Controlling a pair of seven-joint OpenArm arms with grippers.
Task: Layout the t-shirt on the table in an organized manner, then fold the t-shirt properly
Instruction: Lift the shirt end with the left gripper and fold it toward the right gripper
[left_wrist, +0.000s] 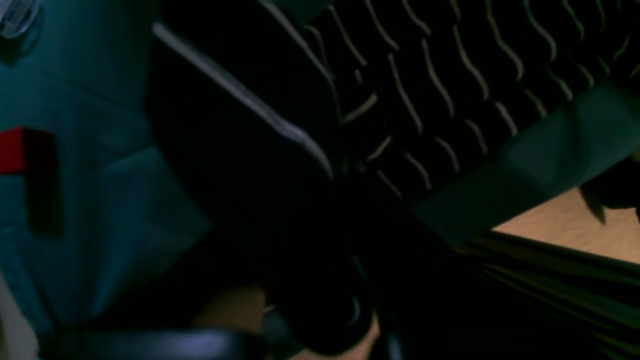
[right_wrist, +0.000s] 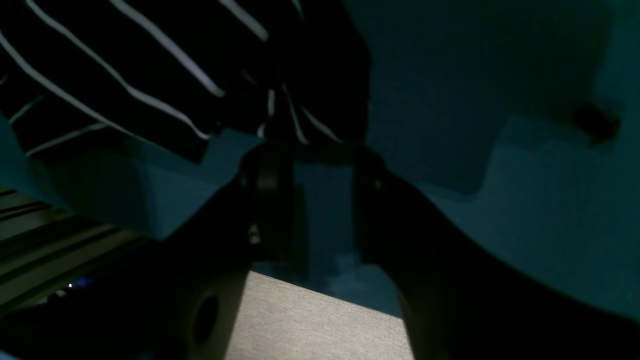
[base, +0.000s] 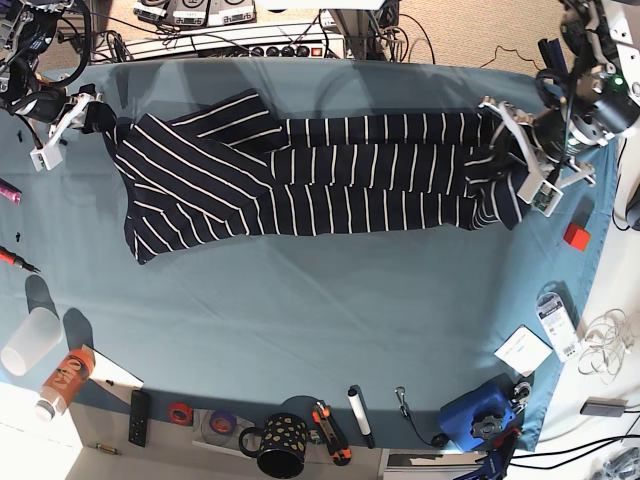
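Right wrist view, closest in: the right gripper (right_wrist: 312, 150), two dark fingers (right_wrist: 267, 200) with a gap lower down, tips apart well above the table cloth, a bunched edge of the t-shirt (right_wrist: 125, 65) beyond them. So not clenched on fabric.

Left wrist view is dark and blurred. Striped cloth fills the upper right, teal table cloth on the left. The left gripper itself is not readable there. In the base view the left gripper (base: 530, 165) sits right at the shirt's end on that view's right, fabric gathered against it. It looks like a grasp, with the jaws closed on cloth.

Position: the shirt lies stretched lengthwise across the far half of the table, the two grippers at opposite ends. The right gripper is part open over the end by the wider, sleeve-side part.

Progress, as a judgement:
- Layout only partly done. The shirt is pulled into a long band, not spread flat.
- One sleeve or flap is doubled over the body on the base view's left.
- The edge near the left gripper is crumpled.
- No deliberate fold visible yet.

Left to do: flatten the body, open the sleeves out, then all the folding.

Clutter (a mug (base: 281, 447), a cup (base: 30, 340), tools) sits along the near edge, well apart from the shirt.
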